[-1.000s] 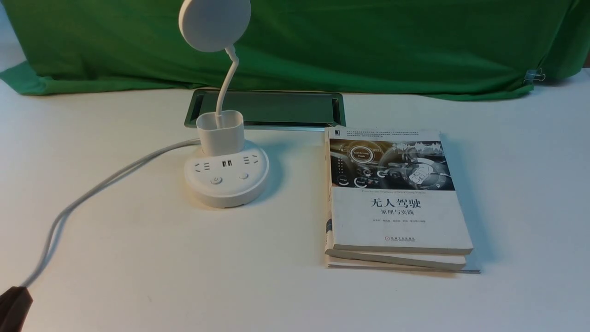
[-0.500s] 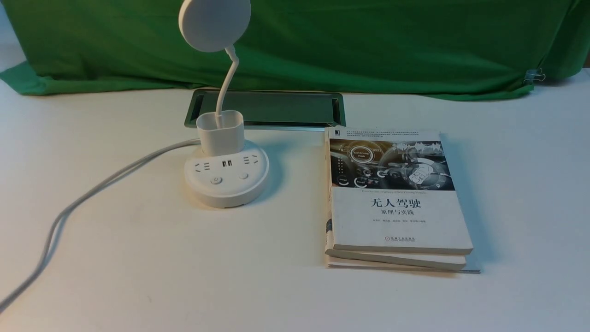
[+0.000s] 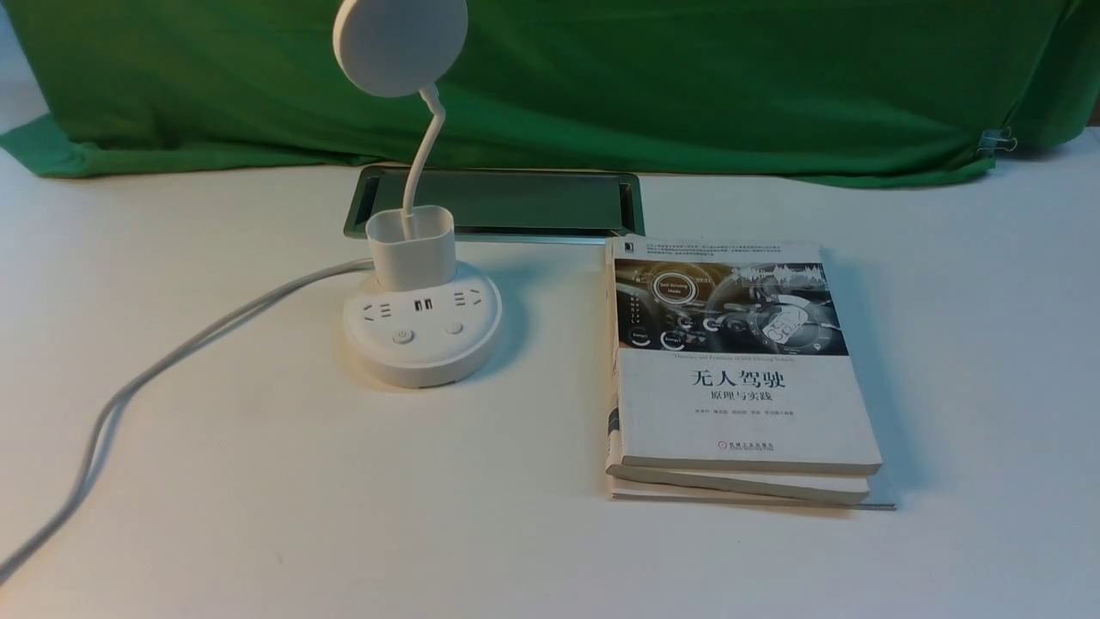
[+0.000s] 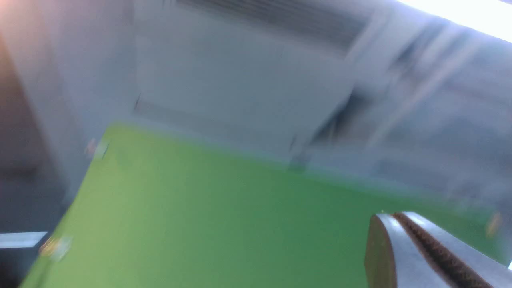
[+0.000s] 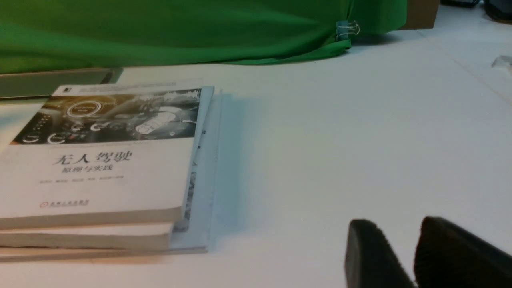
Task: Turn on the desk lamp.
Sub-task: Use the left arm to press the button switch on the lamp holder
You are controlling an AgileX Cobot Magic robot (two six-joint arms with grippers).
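Observation:
The white desk lamp (image 3: 421, 331) stands left of centre on the table in the front view. Its round disc head (image 3: 400, 43) sits high on a thin bent neck that rises from the cup holder (image 3: 411, 245). The round base carries sockets and two buttons (image 3: 403, 336), and a white cord (image 3: 172, 357) runs off to the front left. No gripper shows in the front view. My left gripper (image 4: 394, 218) is shut and empty, raised in front of green cloth, in a blurred view. My right gripper (image 5: 398, 224) hovers low over bare table right of the books, with a narrow gap between its fingers.
A stack of books (image 3: 739, 370) lies right of the lamp and also shows in the right wrist view (image 5: 100, 160). A recessed metal tray (image 3: 516, 202) sits behind the lamp. Green cloth (image 3: 687, 86) hangs along the back, with a binder clip (image 3: 997, 140) at its right end.
One second ago the tip of my left gripper showed at the front view's lower left corner by the cord. It has left that view. The lamp and books have not moved.

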